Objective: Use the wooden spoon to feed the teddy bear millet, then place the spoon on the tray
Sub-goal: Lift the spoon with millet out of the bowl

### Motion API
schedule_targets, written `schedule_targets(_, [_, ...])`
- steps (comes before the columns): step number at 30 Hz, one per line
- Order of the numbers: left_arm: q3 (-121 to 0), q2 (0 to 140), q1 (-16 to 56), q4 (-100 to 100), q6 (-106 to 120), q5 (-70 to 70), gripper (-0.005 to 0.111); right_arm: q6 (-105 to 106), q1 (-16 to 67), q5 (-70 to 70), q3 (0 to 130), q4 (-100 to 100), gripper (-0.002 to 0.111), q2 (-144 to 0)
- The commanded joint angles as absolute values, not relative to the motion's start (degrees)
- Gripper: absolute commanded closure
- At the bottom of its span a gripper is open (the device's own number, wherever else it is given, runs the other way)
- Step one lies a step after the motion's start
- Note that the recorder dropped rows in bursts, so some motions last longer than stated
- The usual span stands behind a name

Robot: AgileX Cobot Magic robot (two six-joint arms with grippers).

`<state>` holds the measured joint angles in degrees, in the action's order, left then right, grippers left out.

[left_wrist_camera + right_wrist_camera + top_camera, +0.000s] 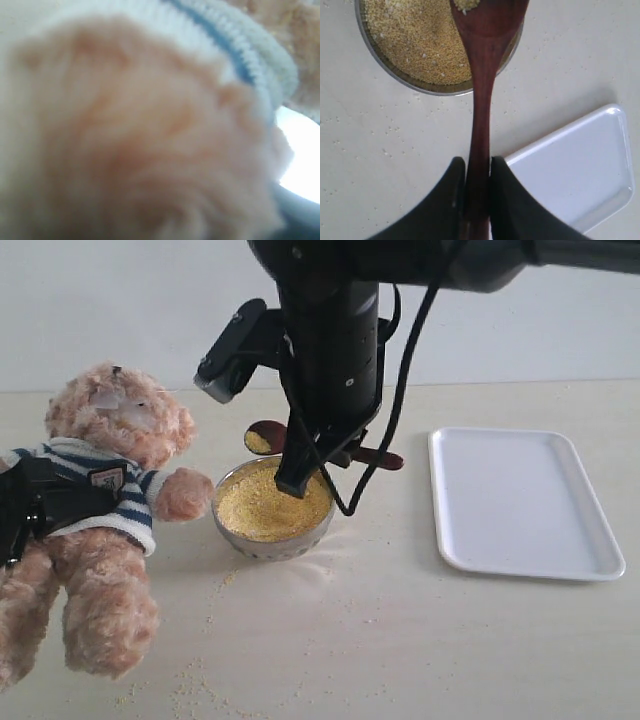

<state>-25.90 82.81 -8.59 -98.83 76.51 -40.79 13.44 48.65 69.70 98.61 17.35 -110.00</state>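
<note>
The teddy bear [115, 440] leans at the left in its striped sweater. My left gripper [60, 495] is clamped across its torso, and the left wrist view is filled with blurred fur [140, 140]. A metal bowl [250, 540] heaped with millet [272, 502] stands beside the bear's paw. My right gripper [478, 165] is shut on the handle of the wooden spoon [482, 75]. The spoon's bowl [262, 437] hangs level just above the far rim of the metal bowl with a little millet in it. The white tray [520, 500] lies empty to the right.
Loose grains [190, 690] are scattered on the pale table in front of the bear and the bowl. The right arm [330, 330] comes down from above over the bowl. A white wall stands behind the table.
</note>
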Motion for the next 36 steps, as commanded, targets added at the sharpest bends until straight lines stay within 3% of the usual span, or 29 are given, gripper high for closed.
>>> schedule_targets(1, [-26.0,82.6,-8.1,-99.9,77.0,-41.4,0.102,14.1,48.5,70.0,98.8,16.6,0.108,-107.7])
schedule_targets(36, [-26.0,82.6,-8.1,-99.9,80.7,-41.4,0.102,-1.0,48.5,70.0,98.7,25.8,0.108,-113.5])
